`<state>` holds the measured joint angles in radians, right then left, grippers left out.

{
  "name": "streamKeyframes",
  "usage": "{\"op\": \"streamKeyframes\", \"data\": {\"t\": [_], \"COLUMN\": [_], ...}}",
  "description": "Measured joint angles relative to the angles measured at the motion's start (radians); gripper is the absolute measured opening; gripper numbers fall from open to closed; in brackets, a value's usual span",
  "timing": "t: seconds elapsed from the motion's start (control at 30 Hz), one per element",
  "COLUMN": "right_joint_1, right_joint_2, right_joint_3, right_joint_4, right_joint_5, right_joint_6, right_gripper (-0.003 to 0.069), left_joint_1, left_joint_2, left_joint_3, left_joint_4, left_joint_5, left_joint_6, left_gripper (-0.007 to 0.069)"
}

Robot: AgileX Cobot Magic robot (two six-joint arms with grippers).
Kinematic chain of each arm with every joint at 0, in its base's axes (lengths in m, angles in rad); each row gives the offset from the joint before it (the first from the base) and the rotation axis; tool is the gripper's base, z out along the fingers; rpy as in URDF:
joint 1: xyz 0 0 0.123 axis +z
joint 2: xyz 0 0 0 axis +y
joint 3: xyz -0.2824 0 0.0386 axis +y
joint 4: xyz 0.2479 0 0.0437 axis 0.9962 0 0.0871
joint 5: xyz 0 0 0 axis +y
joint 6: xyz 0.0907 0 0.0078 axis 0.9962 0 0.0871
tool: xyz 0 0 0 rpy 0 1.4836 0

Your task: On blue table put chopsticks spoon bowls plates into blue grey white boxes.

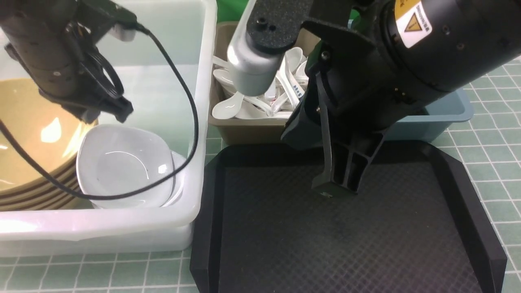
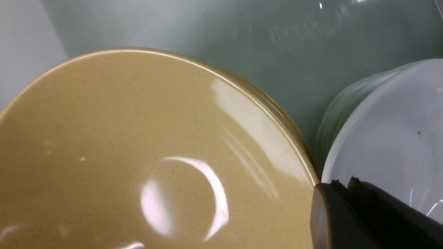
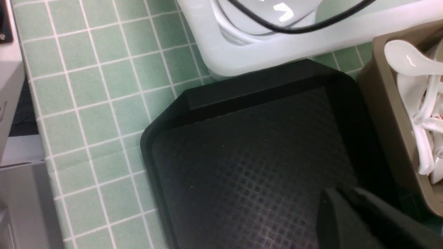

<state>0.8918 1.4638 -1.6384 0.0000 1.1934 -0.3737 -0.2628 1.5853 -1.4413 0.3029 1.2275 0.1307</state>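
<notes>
While the left gripper (image 1: 106, 106) hangs over the white tub (image 1: 204, 81), where tan bowls (image 1: 32, 134) are stacked at the left and white plates (image 1: 122, 162) just beside them, its jaws are shut. The right gripper (image 1: 336, 189) is above the black tray (image 1: 285, 236), jaws pressed together on nothing. Many white spoons (image 1: 228, 108) lie in the grey-brown box (image 1: 244, 132), and the blue box (image 1: 447, 114) stands right of it.
</notes>
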Motion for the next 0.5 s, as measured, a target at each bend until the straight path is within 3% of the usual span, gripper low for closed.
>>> {"op": "streamKeyframes", "data": {"t": [0.5], "right_joint_1": [0.000], "right_joint_2": [0.000], "right_joint_3": [0.000], "right_joint_4": [0.000], "right_joint_5": [0.027], "right_joint_6": [0.000], "right_gripper": [0.0048], "left_joint_1": [-0.001], "left_joint_2": [0.032], "left_joint_3": [0.000], "left_joint_4": [0.056], "left_joint_5": [0.002], "left_joint_6": [-0.069], "left_gripper": [0.0006]}}
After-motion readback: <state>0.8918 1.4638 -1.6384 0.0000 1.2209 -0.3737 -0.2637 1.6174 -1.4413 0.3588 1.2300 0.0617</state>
